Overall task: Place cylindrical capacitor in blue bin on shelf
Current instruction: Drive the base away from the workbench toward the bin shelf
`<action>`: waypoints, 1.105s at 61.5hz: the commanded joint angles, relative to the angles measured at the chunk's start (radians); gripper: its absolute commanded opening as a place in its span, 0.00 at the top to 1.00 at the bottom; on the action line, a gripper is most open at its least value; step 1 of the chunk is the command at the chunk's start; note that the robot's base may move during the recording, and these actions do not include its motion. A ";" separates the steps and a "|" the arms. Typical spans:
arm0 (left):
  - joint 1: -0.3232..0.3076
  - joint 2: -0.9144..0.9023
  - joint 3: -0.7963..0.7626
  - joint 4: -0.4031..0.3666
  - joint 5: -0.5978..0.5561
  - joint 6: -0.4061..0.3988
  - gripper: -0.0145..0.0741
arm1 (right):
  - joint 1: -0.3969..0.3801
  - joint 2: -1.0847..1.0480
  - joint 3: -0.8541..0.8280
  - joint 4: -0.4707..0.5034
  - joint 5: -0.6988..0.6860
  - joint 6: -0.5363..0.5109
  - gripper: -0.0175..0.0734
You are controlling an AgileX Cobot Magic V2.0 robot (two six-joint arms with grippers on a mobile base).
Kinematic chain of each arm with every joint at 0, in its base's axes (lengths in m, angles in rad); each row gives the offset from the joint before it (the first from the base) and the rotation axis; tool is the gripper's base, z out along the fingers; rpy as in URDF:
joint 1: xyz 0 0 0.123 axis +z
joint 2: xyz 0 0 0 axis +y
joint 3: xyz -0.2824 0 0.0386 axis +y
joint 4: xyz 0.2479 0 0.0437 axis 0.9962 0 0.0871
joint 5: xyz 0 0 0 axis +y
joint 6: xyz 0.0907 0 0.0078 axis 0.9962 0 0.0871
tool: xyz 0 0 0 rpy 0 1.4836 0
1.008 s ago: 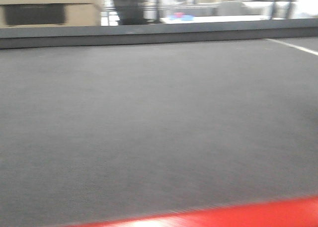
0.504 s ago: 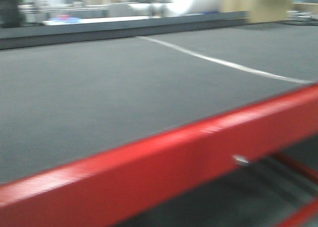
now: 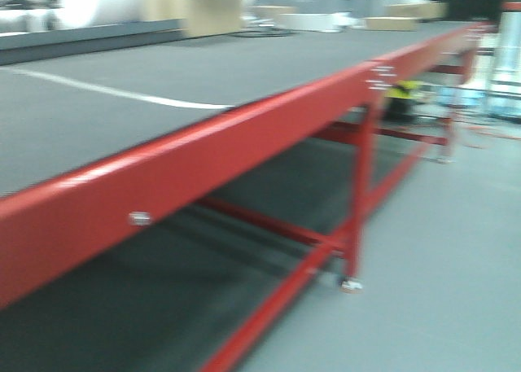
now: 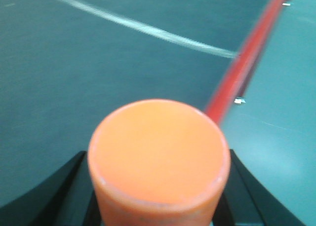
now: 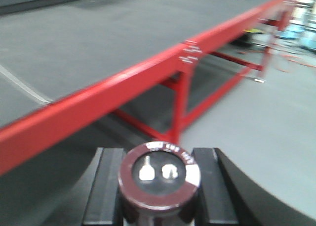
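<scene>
Dark cylindrical capacitor sitting clamped in the right gripper
Silver terminals face up; the left gripper squeezes an orange cylinder. Beyond both runs the red-framed table, grey mat on top, white line across it.

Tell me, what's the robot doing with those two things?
It holds one thing in each gripper. The right gripper grips the cylindrical capacitor, dark with two metal terminals on top. The left gripper grips an orange cylinder. Ahead stands a long red-framed table. I can't make out the blue bin; the capacitor is not placed yet.
</scene>
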 commanded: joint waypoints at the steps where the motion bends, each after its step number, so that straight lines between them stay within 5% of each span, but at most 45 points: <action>1: -0.006 -0.005 -0.001 -0.004 -0.025 -0.004 0.96 | 0.002 -0.006 -0.001 -0.008 -0.027 -0.002 0.99; 68: -0.006 -0.005 -0.001 -0.004 -0.027 -0.004 0.96 | 0.002 -0.006 -0.001 -0.008 -0.027 -0.002 0.99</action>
